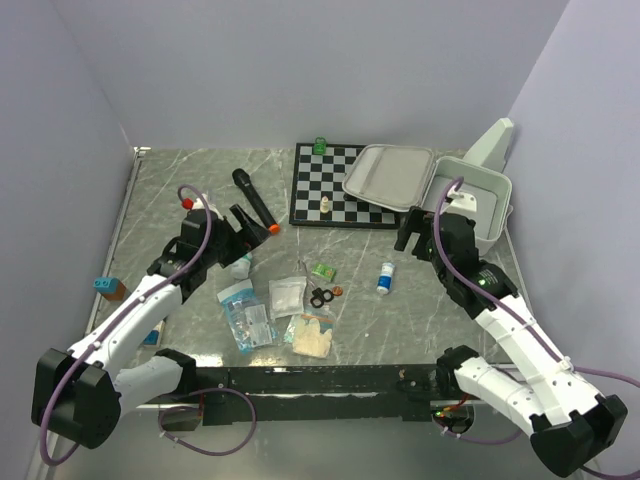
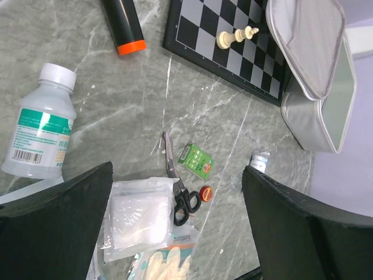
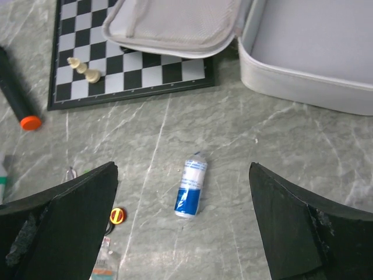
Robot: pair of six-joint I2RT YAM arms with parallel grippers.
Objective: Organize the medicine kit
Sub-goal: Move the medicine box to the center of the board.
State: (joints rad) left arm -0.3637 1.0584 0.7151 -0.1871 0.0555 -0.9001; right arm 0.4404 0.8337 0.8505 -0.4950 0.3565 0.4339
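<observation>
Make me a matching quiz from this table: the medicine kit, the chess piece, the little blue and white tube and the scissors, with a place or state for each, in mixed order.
Things:
1. medicine kit
2. white chess piece
3. blue-and-white tube
4. scissors

Places or states:
A. beside a white packet
B. hinged open
C. on the chessboard squares
D. alone on bare tabletop

Pairs: 1-B, 2-C, 3-D, 4-A
</observation>
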